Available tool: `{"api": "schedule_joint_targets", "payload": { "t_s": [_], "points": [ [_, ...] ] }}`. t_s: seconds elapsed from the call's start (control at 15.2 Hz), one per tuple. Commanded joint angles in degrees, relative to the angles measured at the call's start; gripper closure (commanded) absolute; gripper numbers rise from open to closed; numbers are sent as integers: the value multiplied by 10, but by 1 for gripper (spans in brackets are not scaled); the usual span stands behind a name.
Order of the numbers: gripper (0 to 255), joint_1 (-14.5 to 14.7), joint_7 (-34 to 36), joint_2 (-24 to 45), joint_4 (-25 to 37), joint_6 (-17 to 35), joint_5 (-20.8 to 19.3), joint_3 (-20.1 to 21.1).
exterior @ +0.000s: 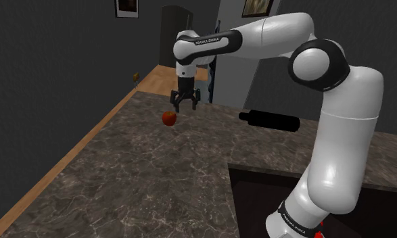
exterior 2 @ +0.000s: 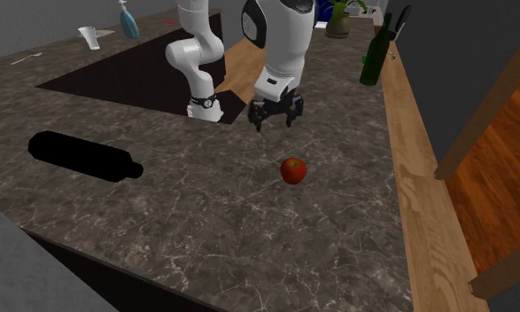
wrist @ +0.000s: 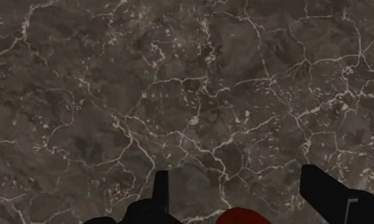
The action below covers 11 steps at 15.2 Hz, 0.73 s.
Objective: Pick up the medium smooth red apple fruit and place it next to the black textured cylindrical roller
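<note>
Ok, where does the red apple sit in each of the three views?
Shoulder view: apple on the countertop, just lower left of the hand.
Second exterior view: near picture centre, below the hand.
Wrist view: a red sliver between the open fingers.
Shared landmark: the hand.

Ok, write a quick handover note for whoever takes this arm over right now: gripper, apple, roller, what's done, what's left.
Gripper: open and empty, above the dark veined counter, close to the apple but not touching it.
Red apple: resting on the counter, not grasped.
Black roller: lying on its side on the same counter, well apart from the apple.
Done: nothing picked up yet.
Left: centre over the apple, grasp it, carry it over, set it beside the roller.
</note>
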Motion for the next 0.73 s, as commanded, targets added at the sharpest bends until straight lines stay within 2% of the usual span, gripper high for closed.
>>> {"api": "schedule_joint_targets", "payload": {
  "t_s": [0.0,0.4,0.66],
  "points": [
    [0,0,6,59,70,-15,4,1],
    [0,-3,24,231,300,-81,14,3],
    [0,-1,22,221,253,-44,14,4]
  ]
}}
